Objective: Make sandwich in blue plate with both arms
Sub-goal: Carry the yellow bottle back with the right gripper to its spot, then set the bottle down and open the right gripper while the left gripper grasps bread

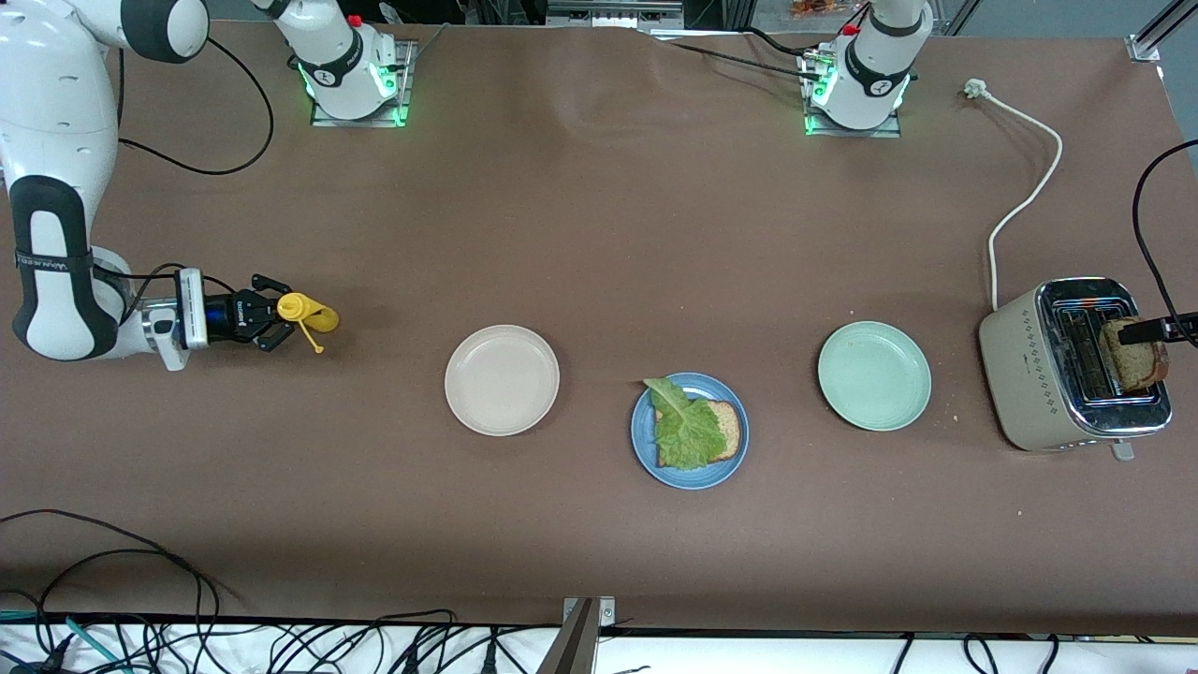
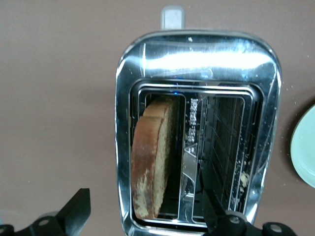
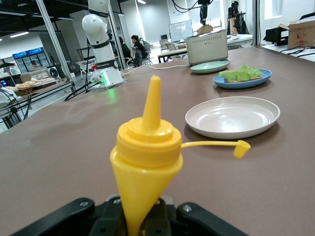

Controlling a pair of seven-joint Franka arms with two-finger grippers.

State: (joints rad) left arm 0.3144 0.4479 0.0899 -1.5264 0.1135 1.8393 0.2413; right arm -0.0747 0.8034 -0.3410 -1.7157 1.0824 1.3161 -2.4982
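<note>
the right gripper (image 1: 271, 323) is sitting low at the right arm's end of the table, its fingers clamped together on the base of a yellow squeeze bottle (image 1: 309, 314). the bottle's cap is hanging off on a thin strap, and in the right wrist view its nozzle (image 3: 151, 101) is pointing straight up. next along the table the cream-white plate (image 1: 502, 379) is lying bare. beside it, slightly nearer to the front camera, the blue plate (image 1: 690, 431) is holding one bread slice (image 1: 723, 432) with a ruffled lettuce leaf (image 1: 681, 426) lying on top of it; the leaf is covering most of the slice and no second slice is lying over it. the pale green plate (image 1: 874, 375) is resting between the blue plate and the toaster (image 1: 1072, 365), toward the left arm's end of the table. a second bread slice (image 2: 150, 160) is standing upright in one toaster slot, leaning a little, with the neighbouring slot showing only wire racks. the left gripper (image 2: 147, 219) is hanging over the toaster with its fingers (image 2: 76, 209) spread wide apart, one on each side of that slice and not touching it. a white power cord (image 1: 1025, 178) is trailing from the toaster toward the left arm's base.
</note>
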